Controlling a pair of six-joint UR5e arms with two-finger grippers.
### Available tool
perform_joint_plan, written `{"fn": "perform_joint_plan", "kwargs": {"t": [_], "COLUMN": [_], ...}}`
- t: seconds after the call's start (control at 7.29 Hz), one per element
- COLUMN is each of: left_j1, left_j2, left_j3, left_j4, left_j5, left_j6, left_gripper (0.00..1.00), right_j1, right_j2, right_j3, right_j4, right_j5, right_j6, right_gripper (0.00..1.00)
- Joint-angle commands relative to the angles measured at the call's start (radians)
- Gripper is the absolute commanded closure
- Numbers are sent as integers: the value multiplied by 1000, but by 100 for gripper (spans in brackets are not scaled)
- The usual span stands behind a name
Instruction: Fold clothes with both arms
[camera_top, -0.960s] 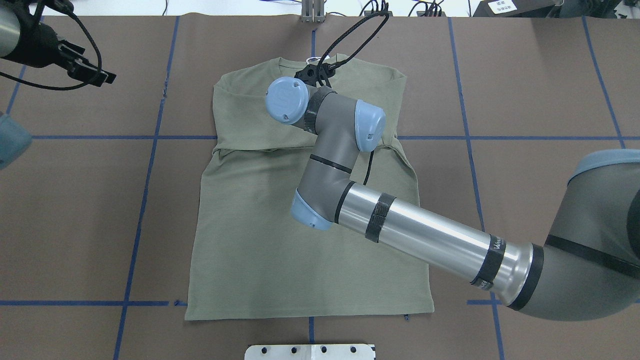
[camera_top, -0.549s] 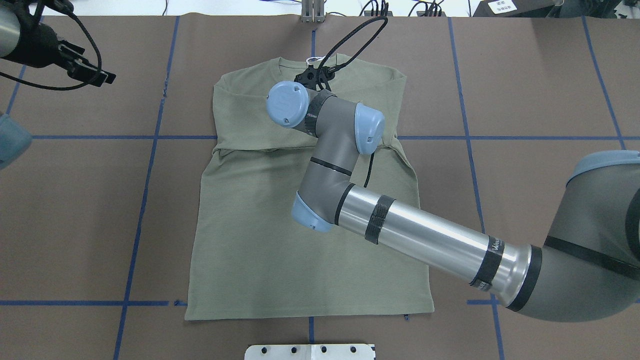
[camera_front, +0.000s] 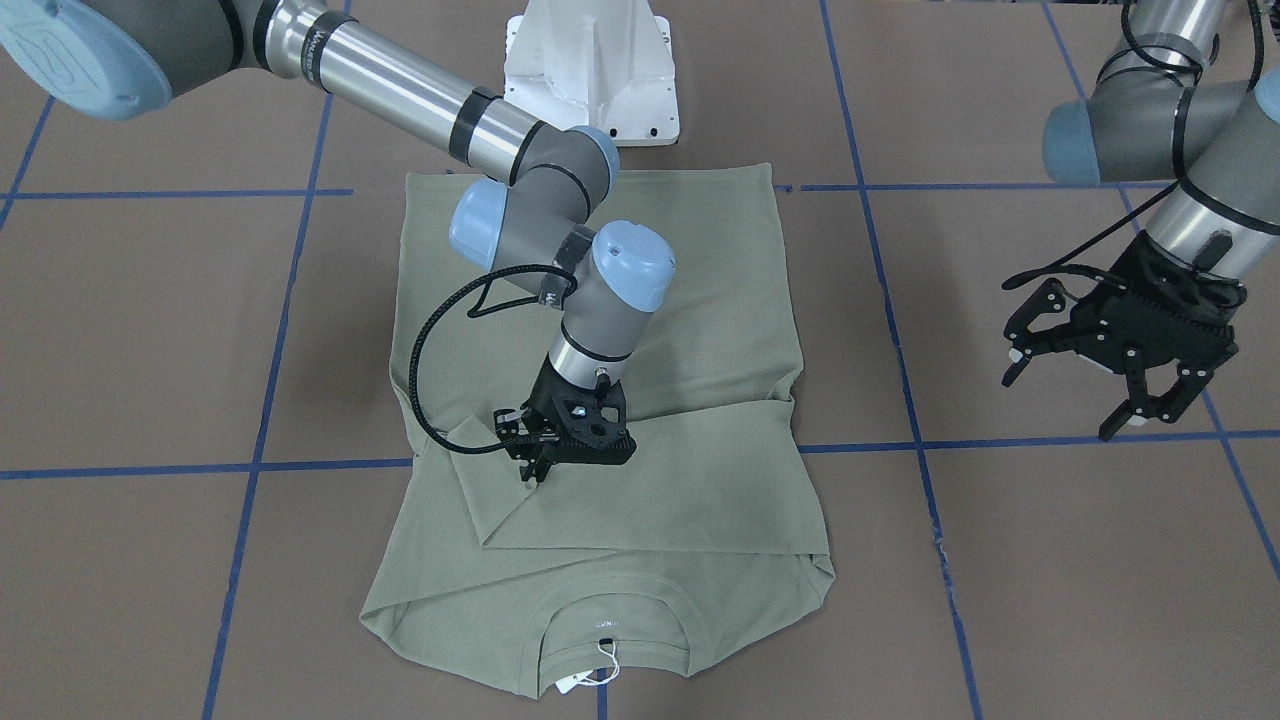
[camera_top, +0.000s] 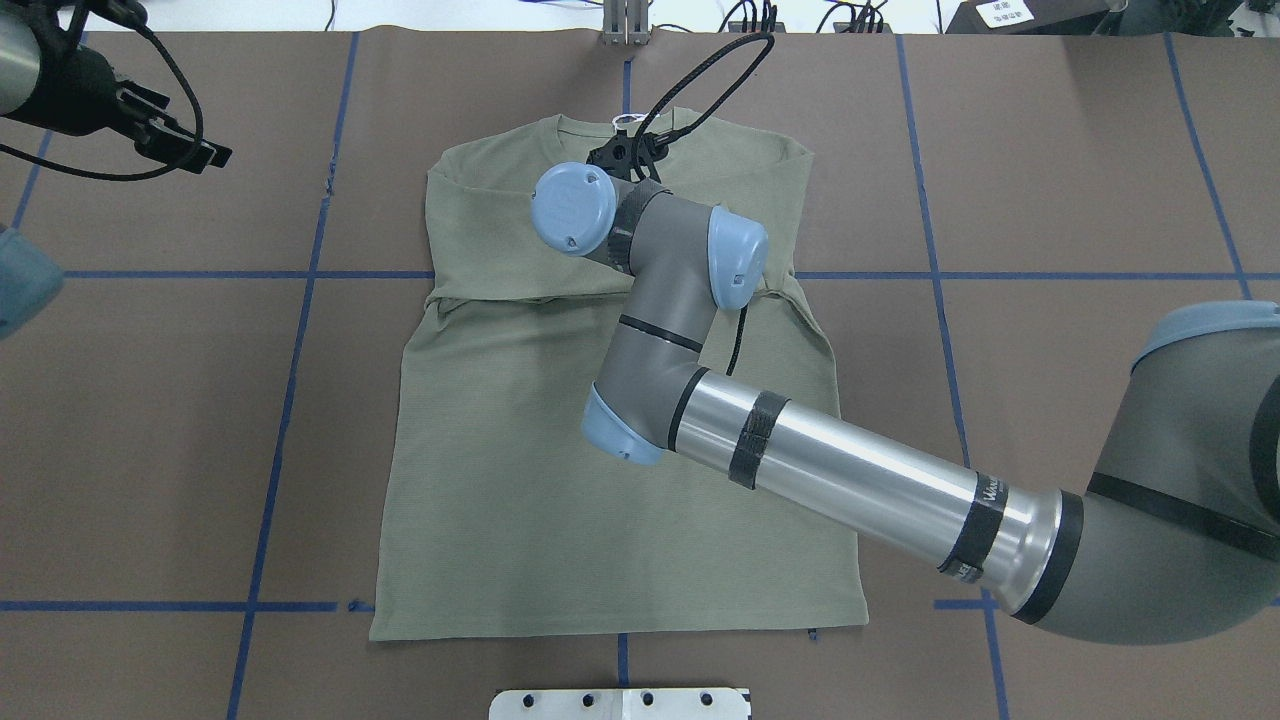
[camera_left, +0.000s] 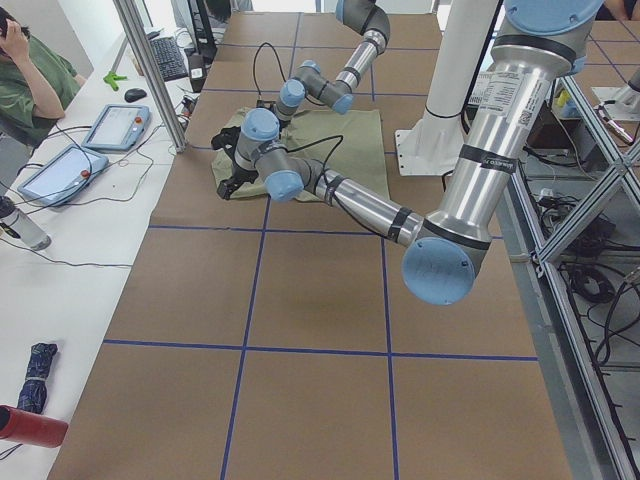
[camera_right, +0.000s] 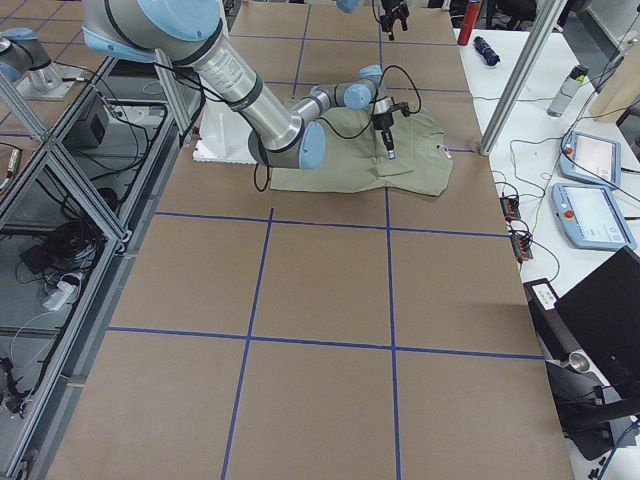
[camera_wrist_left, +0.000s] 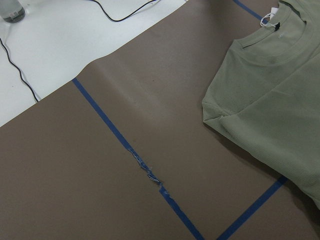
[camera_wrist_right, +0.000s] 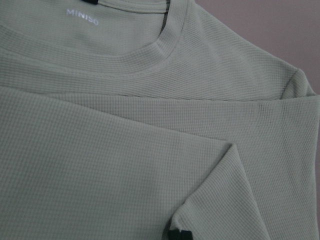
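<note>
1. Jaws of the left gripper (camera_front: 1062, 400) stand wide open with nothing between them. It hangs above the bare desk (camera_top: 150, 450), well off to the shirt's side, near the far left corner in the overhead view.
2. The left arm (camera_front: 1190, 100) that carries it comes in over the desk's left edge.
3. The desk is covered in brown sheeting, marked into squares by blue tape lines (camera_top: 200, 274).
4. The sage-green shirt (camera_top: 500, 500) lies flat in the middle of the desk. Its hem is toward the white pedestal (camera_front: 590, 70) and its round neck is toward the far side.
5. Both sleeves (camera_front: 680, 490) are folded in across the chest, one overlapping the other, so the outline is a plain, slightly flared rectangle.
6. A white hang tag (camera_front: 575, 683) on a string lies at the neck opening. Small white lettering (camera_wrist_right: 83, 22) shows just inside the neck.
7. The right gripper (camera_front: 533, 468) points down onto the folded sleeves at the upper chest, with its tips touching the cloth. Its jaws are drawn together, and I cannot tell whether any fabric is caught between them.
8. In the right wrist view a dark fingertip (camera_wrist_right: 177, 235) sits at the edge of a sleeve cuff.
9. The right arm (camera_top: 850, 480) enters from the right and crosses above the shirt's body, with its bent elbow over the right half.
</note>
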Motion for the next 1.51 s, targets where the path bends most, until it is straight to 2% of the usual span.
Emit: {"fn": "perform_joint_plan", "kwargs": {"t": [0.0, 0.14, 0.41, 0.55, 0.69, 1.1, 1.37], "left_j1": [1, 1, 1, 1, 3, 3, 3], "left_j2": [0, 0, 0, 0, -2, 0, -2], "left_j3": [-2, -4, -4, -4, -7, -19, -21], "left_j4": [0, 0, 0, 0, -1, -1, -1], "left_j5": [0, 0, 0, 0, 0, 0, 0], "left_j6": [0, -2, -2, -5, -30, -41, -41], "left_gripper": [0, 0, 0, 0, 0, 0, 0], "right_j1": [1, 6, 35, 55, 76, 127, 132], "right_j2": [6, 5, -30, -108, -162, -205, -221], "right_j3": [9, 35, 124, 214, 254, 249, 240], "right_j4": [0, -8, -95, -109, -103, -60, -14], "right_j5": [2, 8, 15, 15, 17, 12, 11], "right_j6": [3, -6, -47, -102, -139, -240, -237], "right_gripper": [100, 100, 100, 100, 100, 100, 100]}}
